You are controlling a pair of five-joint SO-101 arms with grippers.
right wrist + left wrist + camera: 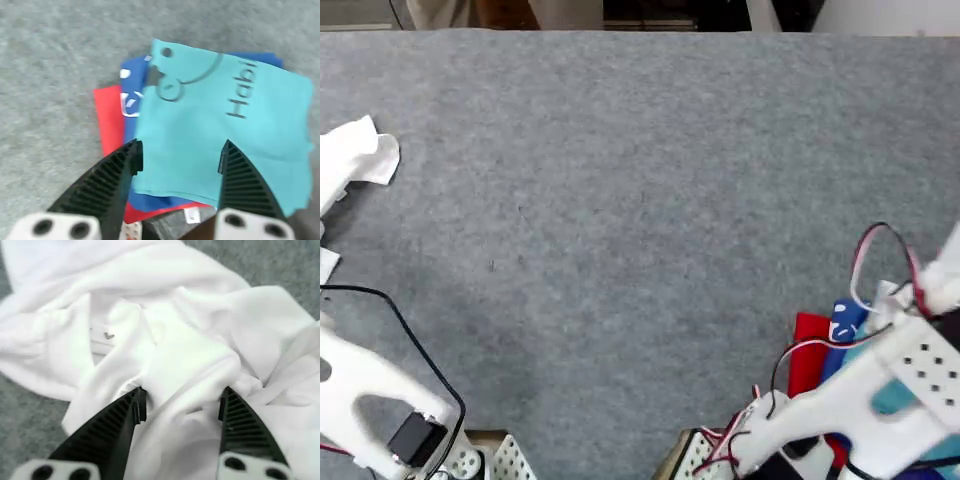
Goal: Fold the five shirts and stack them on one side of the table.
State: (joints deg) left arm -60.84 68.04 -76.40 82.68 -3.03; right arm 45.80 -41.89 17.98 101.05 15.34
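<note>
Left pincer (pixel 182 396): jaws apart, straddling a raised fold of the crumpled white shirt (pixel 165 315), which lies right under and ahead of the tips. Cloth judged light, limp, not slippery; probably best pinched at a hem or shoulder seam, not mid-bunch. Right pincer (pixel 180 150): jaws apart, above the folded stack, teal shirt (pixel 220 125) on blue shirt (pixel 131 107) on red shirt (pixel 109 127), all on the grey table (pixel 50 60).
</note>
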